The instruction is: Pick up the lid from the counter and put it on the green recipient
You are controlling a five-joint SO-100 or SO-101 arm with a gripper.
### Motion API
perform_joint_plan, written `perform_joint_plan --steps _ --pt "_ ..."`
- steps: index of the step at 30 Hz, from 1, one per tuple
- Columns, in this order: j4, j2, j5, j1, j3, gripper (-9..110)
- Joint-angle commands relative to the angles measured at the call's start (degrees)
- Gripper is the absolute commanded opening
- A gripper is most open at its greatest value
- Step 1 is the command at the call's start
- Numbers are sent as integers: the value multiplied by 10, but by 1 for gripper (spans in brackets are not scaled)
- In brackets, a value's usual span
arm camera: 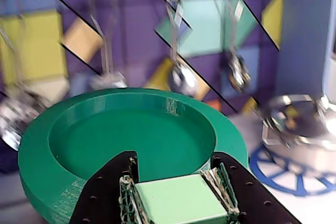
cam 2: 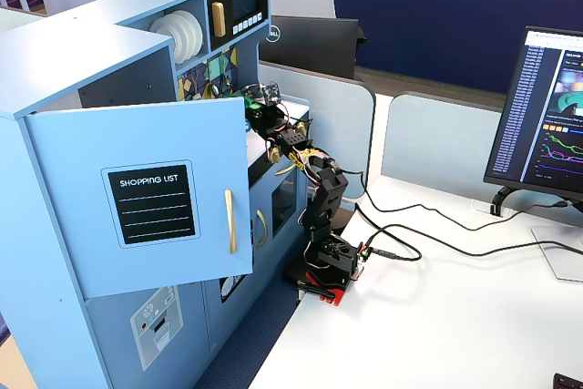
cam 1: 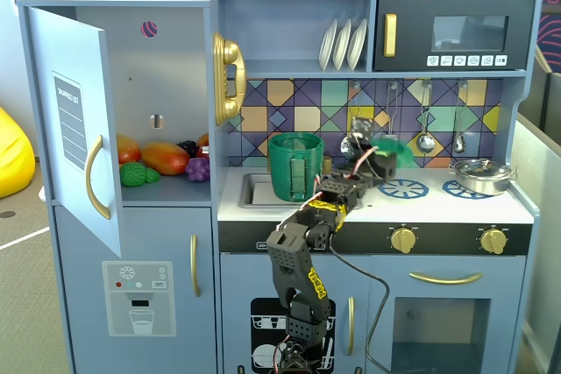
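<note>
A: Where's the lid [arm camera: 131, 145]?
B: In the air, held by the gripper [arm camera: 178, 195]. Wrist view shows both fingers [arm camera: 105, 192] pressed on its pale green tab, one each side. Disc tilted, hollow face to the camera.
A: Fixed views?
B: In a fixed view the lid [cam 1: 396, 151] sits up above the counter [cam 1: 456, 206], over the left blue burner ring [cam 1: 405, 188], near the back wall. Gripper [cam 1: 379, 157] reaches in from the counter's front edge.
A: Green recipient?
B: The green recipient [cam 1: 295, 166] stands upright at the sink [cam 1: 254, 188], left half of the counter, strap handle facing front. Open top, lid well apart from it, off to its right.
A: Anything else?
B: Silver pot [cam 1: 479, 176] on the right burner, near the counter's right edge. In the wrist view the silver pot [arm camera: 304, 127] is blurred, right of the lid. Fridge door [cam 1: 74, 120] hangs open, toy fruit inside. Other fixed view: arm [cam 2: 319, 198] is in front of the kitchen, lid too small to tell.
</note>
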Motion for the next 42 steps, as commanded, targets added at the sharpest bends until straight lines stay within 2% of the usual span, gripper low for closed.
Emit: perform_joint_plan --steps 1,12,22,42 --pt "36 60 12 -20 -87 0" --pt "136 60 5 -120 -196 0" --pt "170 56 -29 -221 -209 0" --pt "173 19 -55 -254 -190 0"
